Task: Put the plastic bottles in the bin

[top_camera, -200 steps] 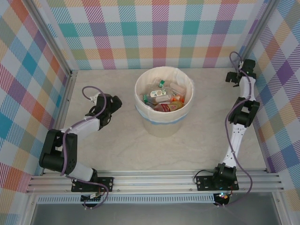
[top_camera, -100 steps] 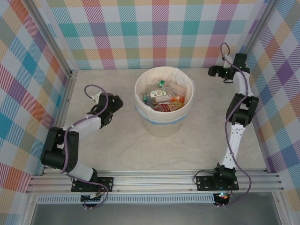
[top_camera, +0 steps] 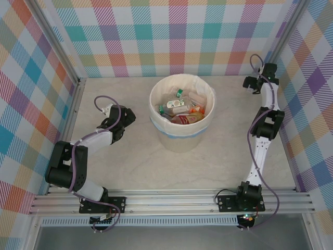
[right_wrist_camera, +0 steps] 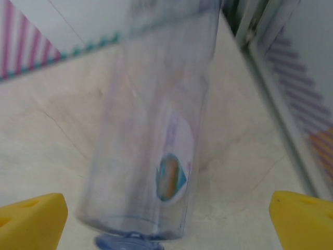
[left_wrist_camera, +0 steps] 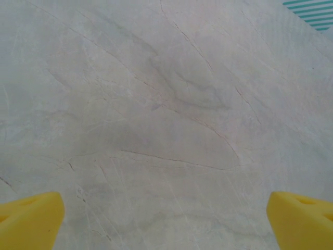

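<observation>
The bin point(top_camera: 182, 138), a round white bucket with a cream liner and a light blue band, stands mid-table. It holds several plastic bottles point(top_camera: 179, 107) with coloured caps and labels. My right gripper point(top_camera: 248, 83) is at the far right corner of the table. In the right wrist view it point(right_wrist_camera: 167, 216) is open, its yellow fingertips point(right_wrist_camera: 34, 219) far apart. Between them is a blurred clear bottle point(right_wrist_camera: 151, 130) with a blue cap point(right_wrist_camera: 127, 243) and a small coloured sticker, touching neither finger. My left gripper point(top_camera: 127, 114) is left of the bin, open point(left_wrist_camera: 166, 219) over bare table.
Checked walls close in the table on three sides. A metal frame post point(right_wrist_camera: 260, 47) runs close by on the right of the clear bottle. The aluminium rail point(top_camera: 171, 200) with both arm bases crosses the near edge.
The right wrist swung left toward the bin, then came partly back toward the right wall. The left arm shifted only slightly.
</observation>
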